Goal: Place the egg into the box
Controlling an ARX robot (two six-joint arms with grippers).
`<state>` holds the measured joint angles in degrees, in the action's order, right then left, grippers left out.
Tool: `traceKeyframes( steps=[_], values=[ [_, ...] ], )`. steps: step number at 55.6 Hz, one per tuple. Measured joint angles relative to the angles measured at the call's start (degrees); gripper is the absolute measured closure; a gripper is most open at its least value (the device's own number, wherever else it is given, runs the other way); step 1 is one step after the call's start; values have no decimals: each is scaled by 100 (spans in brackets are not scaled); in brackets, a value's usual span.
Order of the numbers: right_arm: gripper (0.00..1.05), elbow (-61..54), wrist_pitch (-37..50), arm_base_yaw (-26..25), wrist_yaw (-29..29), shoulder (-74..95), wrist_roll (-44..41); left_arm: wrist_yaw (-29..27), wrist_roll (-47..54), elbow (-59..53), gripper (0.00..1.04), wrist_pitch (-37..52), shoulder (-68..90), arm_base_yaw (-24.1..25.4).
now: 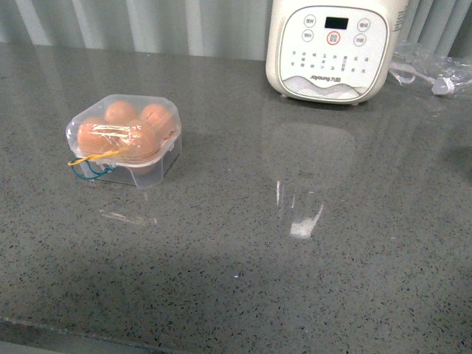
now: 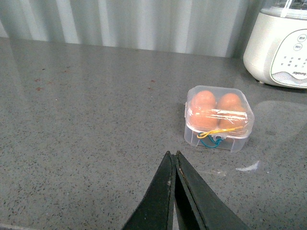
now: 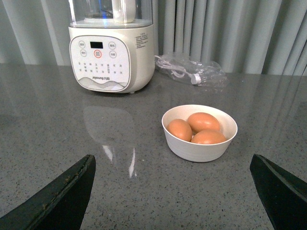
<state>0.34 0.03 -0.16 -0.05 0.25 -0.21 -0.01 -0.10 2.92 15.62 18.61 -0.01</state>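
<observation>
The clear plastic box (image 1: pixel 125 139) sits on the grey counter at the left, lid down, with brown eggs (image 1: pixel 122 112) inside and yellow and blue bands at its front. It also shows in the left wrist view (image 2: pixel 218 118). My left gripper (image 2: pixel 172 154) is shut and empty, short of the box. A white bowl (image 3: pixel 199 149) holds three brown eggs (image 3: pixel 203 121) in the right wrist view. My right gripper (image 3: pixel 172 165) is wide open and empty, short of the bowl. Neither arm shows in the front view.
A large white cooker (image 1: pixel 329 48) stands at the back of the counter, also in the right wrist view (image 3: pixel 111 45). A crumpled clear plastic bag (image 1: pixel 434 70) lies to its right. Grey ribbed wall runs behind.
</observation>
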Motion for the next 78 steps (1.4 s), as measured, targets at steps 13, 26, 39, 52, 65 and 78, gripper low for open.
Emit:
traceKeyframes(
  steps=[13, 26, 39, 52, 65, 78],
  values=[
    [7, 0, 0, 0, 0, 0, 0, 0, 0, -127, 101, -175, -358, 0],
    [7, 0, 0, 0, 0, 0, 2, -2, -2, -131, 101, -409, -730, 0],
    [7, 0, 0, 0, 2, 0, 2, -2, -2, -129, 101, -1526, -1759, 0],
    [7, 0, 0, 0, 0, 0, 2, -2, -2, -131, 101, -1554, -1840, 0],
    [7, 0, 0, 0, 0, 0, 2, -2, -4, -131, 63, -1554, -1840, 0],
    [7, 0, 0, 0, 0, 0, 0, -2, -4, -131, 21, -1554, -1840, 0]
  ],
)
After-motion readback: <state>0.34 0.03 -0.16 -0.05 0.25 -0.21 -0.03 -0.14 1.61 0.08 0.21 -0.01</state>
